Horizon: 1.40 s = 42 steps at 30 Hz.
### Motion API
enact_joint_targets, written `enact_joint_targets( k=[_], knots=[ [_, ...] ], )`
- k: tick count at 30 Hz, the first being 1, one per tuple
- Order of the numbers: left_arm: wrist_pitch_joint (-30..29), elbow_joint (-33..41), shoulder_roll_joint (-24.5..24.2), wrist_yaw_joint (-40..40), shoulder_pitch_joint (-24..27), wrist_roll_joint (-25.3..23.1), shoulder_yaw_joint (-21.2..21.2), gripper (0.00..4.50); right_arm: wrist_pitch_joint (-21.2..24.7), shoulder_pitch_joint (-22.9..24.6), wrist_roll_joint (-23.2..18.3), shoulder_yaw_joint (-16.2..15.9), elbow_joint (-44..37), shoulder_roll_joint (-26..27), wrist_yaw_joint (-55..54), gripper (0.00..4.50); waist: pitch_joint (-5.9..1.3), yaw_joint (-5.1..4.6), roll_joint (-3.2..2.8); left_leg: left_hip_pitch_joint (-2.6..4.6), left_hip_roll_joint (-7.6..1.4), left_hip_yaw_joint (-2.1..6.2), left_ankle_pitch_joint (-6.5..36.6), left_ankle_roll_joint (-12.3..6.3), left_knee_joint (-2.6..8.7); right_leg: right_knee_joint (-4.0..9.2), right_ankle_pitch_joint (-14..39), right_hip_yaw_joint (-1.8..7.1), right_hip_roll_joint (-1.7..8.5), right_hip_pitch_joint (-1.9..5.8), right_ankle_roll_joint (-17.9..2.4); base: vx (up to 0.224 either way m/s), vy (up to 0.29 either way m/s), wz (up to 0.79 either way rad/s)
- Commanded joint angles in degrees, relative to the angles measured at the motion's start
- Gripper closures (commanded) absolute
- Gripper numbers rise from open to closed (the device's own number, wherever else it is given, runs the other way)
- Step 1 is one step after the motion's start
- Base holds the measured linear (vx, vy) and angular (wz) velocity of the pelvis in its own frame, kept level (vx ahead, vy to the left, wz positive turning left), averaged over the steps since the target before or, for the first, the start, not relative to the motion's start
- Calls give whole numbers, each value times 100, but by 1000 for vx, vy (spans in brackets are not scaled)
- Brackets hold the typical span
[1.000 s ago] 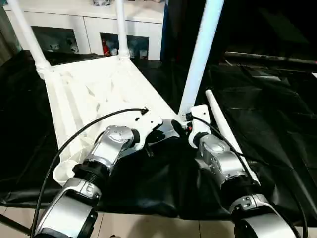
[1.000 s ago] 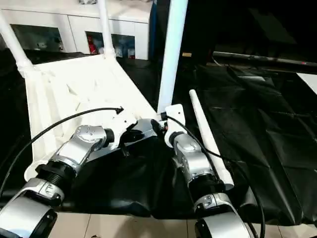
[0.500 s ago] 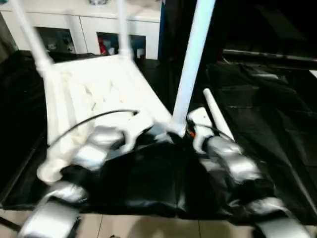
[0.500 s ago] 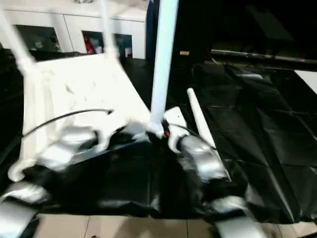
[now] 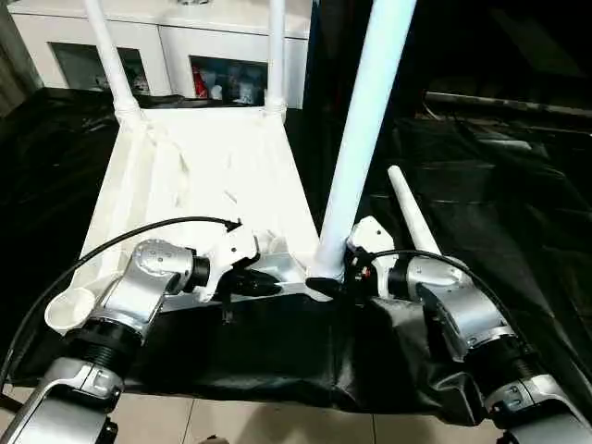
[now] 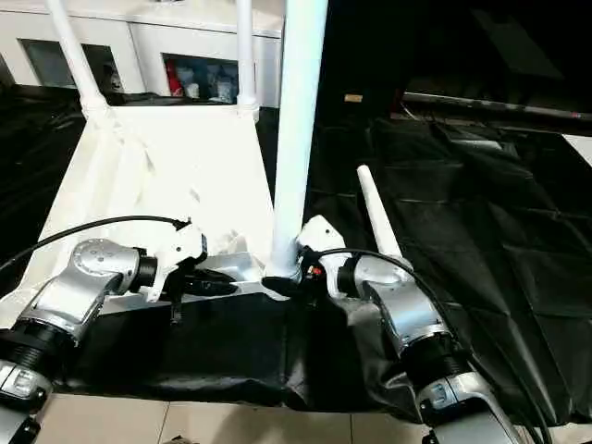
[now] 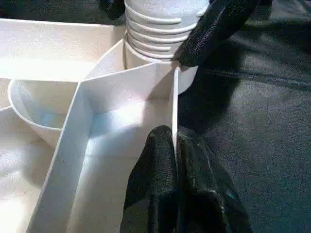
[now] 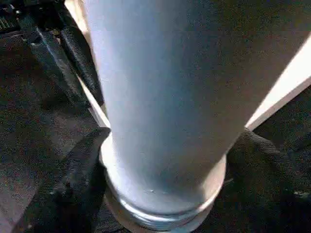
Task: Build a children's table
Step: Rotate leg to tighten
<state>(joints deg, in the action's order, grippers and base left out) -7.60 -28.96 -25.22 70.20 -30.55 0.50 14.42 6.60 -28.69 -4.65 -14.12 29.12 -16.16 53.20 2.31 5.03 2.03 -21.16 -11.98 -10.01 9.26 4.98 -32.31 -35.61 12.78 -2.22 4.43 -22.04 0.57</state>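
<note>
Third leg going into the near-right socket: right fingers clasp its base, left fingers pinch the tabletop rim; next, twist it home.

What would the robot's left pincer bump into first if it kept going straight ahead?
Probably the ribbed bottom end of the tall white plastic leg standing in its corner socket. The left pincer, pinching the white tabletop's thin rim, points along it towards that leg.

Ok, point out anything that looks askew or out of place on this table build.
One long white tubular leg lies loose on the black cloth, unfitted. The near-left round corner socket stands empty. The leg in the right gripper leans, not upright like the two far legs.
</note>
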Motion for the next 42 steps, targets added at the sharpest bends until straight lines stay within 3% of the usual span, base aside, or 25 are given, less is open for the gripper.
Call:
enact_joint_targets(
  k=[1, 4, 5, 9, 11, 14, 15, 16, 17, 19, 22, 25, 26, 32, 37, 42],
  knots=[
    [-69, 41, 44, 264, 159, 179, 138, 450, 73, 7, -33, 81, -64, -58, -41, 124, -308, -9, 15, 73, -108, -26, 971, -200, 324, 367, 130, 194, 286, 225, -1298, 0, 0, 0],
    [-96, 55, 45, 287, 164, 177, 136, 450, 83, 16, -58, 98, -74, -49, -16, 149, -312, -10, 18, 72, -107, -27, 928, -210, 316, 356, 54, 194, 283, 228, -1315, 0, 0, 0],
    [-105, 43, 40, 308, 155, 179, 137, 450, 92, 22, -59, 100, -80, -35, -18, 149, -312, -9, -10, 74, -107, -24, 908, -206, 316, 350, 17, 193, 282, 226, -1325, 0, 0, 0],
    [-123, -10, 77, 208, 132, 153, 114, 450, 101, 47, -47, 173, 0, 53, -218, 170, -316, -11, 6, 79, -104, -28, 917, -189, 312, 351, -8, 193, 278, 232, -1335, 0, 0, 0],
    [-166, -233, 240, -291, 16, 10, 42, 450, 40, -32, 21, 400, 367, 274, -927, 174, -306, -24, 9, 74, -101, -31, 932, -158, 320, 356, 33, 199, 284, 219, -1343, 0, 0, 0],
    [-178, -649, 538, -1120, -216, -216, -49, 450, 161, -161, 57, 715, 826, 621, -1992, 174, -279, -68, 19, 84, -95, -23, 1241, 37, 347, 413, 639, 211, 292, 198, -1250, 0, 0, 0],
    [-242, -913, 815, -1671, -381, -337, -72, 450, 202, -257, 85, 924, 1120, 925, -2882, 175, -261, -79, 7, 111, -93, -16, 1432, 125, 364, 456, 1033, 216, 303, 168, -1185, 0, 0, 0],
    [-242, -913, 815, -1671, -381, -337, -72, 450, 202, -257, 85, 924, 1120, 925, -2882, 175, -262, -87, 6, 121, -92, -12, 1502, 179, 369, 464, 1204, 220, 312, 160, -1145, 0, 0, 0],
    [-397, -1143, 1121, -2226, -541, -413, -106, 450, 284, -367, 148, 1044, 1395, 1207, -3689, 175, -272, -91, 16, 119, -94, -3, 1554, 225, 374, 480, 1414, 217, 319, 170, -1064, 0, 0, 0],
    [-491, -1313, 1329, -2626, -662, -434, -162, 450, 325, -434, 193, 1056, 1559, 1381, -4069, 175, -271, -89, 14, 115, -85, 6, 1550, 247, 373, 497, 1472, 220, 319, 161, -987, 0, 0, 0],
    [-440, -1497, 1505, -2850, -806, -509, -122, 450, 194, -504, 337, 911, 1714, 1577, -4235, 175, -293, -73, 5, 83, -79, 1, 1344, 154, 358, 465, 987, 216, 296, 175, -955, 0, 0, 0],
    [-341, -1609, 1549, -2897, -879, -577, -90, 450, 34, -560, 358, 875, 1815, 1685, -4152, 175, -313, -42, -22, 69, -71, -2, 1116, 67, 343, 421, 490, 207, 285, 203, -1001, 0, 0, 0],
    [-239, -1625, 1527, -2807, -882, -585, -80, 450, -51, -588, 305, 923, 1832, 1716, -4066, 119, -313, -43, -17, 71, -68, -7, 1121, 52, 341, 425, 451, 207, 279, 198, -1008, 0, 0, 0],
    [-8, -1552, 1278, -2432, -731, -529, -100, 450, -355, -763, 158, 1036, 1858, 1647, -3789, 71, -282, -45, -19, 71, -81, 4, 1487, 54, 377, 480, 1003, 207, 301, 188, -973, 0, 0, 0],
    [142, -1298, 926, -1815, -519, -391, -124, 450, -383, -580, 227, 715, 1433, 1185, -2718, 71, -296, -74, -1, 45, -87, 4, 1320, -36, 362, 465, 846, 202, 304, 217, -993, 0, 0, 0],
    [412, -755, 489, -654, -224, -25, -58, 450, -399, -289, 177, 466, 825, 622, -1567, 71, -307, -98, -12, 44, -105, -5, 1109, -184, 342, 400, 296, 192, 281, 219, -1193, 0, 0, 0]
  ],
)
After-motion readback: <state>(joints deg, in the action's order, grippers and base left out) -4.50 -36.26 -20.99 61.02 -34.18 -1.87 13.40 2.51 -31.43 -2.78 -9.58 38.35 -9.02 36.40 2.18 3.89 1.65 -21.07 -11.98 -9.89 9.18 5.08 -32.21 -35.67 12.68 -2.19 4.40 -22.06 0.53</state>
